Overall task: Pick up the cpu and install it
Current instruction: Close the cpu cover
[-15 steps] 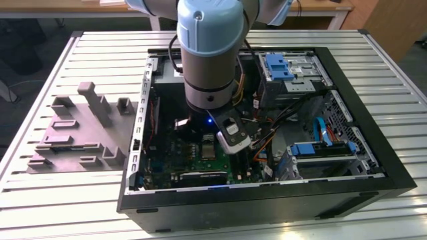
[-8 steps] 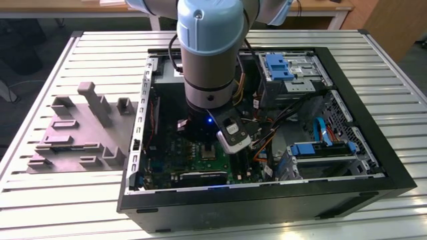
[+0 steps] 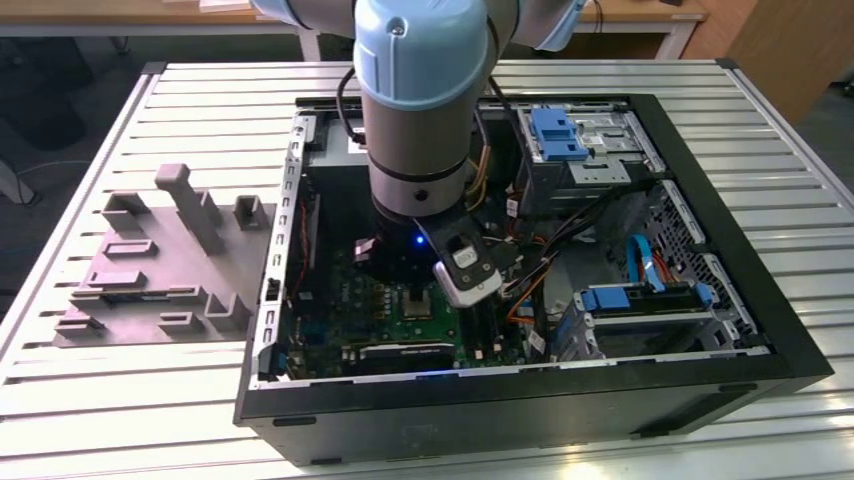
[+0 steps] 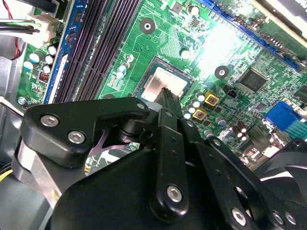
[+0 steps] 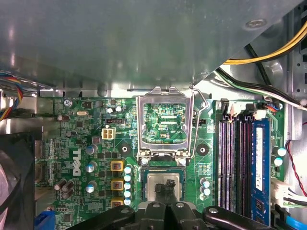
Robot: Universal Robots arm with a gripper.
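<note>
The exterior view shows the arm point(image 3: 420, 100) reaching down into an open case point(image 3: 534, 405) on the slatted bench point(image 3: 134, 420). A grey tray point(image 3: 147, 280) lies beside the case on that view's left. From there the arm's wrist covers the claw, and the socket point(image 3: 419, 300) is no more than a small pale patch on the board point(image 3: 347, 320).

Both wrist views look closer. In the first wrist view the socket's lid point(image 5: 165, 103) stands raised. The cpu point(image 5: 153, 188) sits inside the socket frame next to it, silvery, with the claw point(image 5: 168, 186) over its middle. Memory slots point(image 5: 235, 163) run beside the socket, and a yellow cable point(image 5: 268, 52) crosses above them.

The second wrist view looks along the claw's black links, whose end point(image 4: 167, 93) comes down onto the cpu point(image 4: 158, 85). A bright glare falls on the board past it.

The cpu seems to lie flat in the socket, though the claw covers part of its top and its near edge. The claw is closed, but I cannot tell whether it presses on the chip.
</note>
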